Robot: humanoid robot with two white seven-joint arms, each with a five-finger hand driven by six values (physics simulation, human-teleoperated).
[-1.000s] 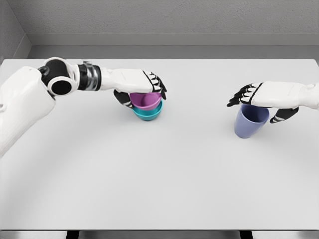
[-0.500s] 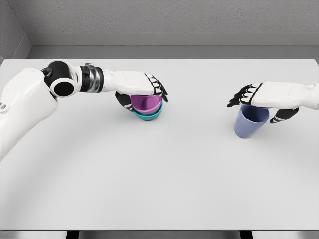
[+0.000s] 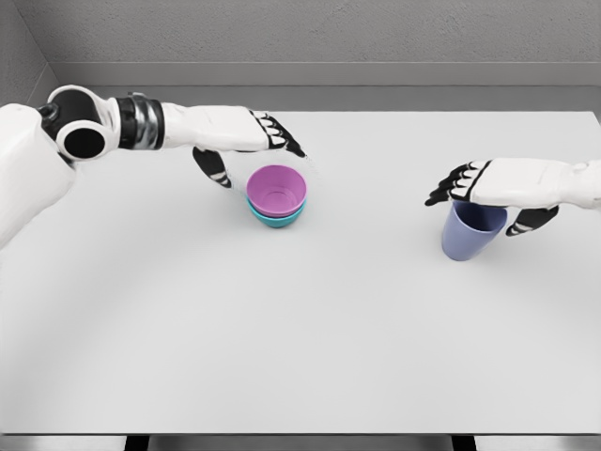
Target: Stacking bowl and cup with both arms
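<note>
- Just below the left hand's (image 3: 246, 141) spread, empty fingers: round purple bowl (image 3: 277, 189) nested in teal bowl (image 3: 278, 217).
- Between the right hand's (image 3: 496, 191) open fingers: blue-grey plastic cup (image 3: 472, 231), not gripped.

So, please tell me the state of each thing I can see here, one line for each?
purple bowl: upright, nested in teal bowl, not held
teal bowl: upright on table, under purple bowl
blue cup: upright, not gripped
left hand: open, beside the bowls
right hand: open around blue cup
</note>
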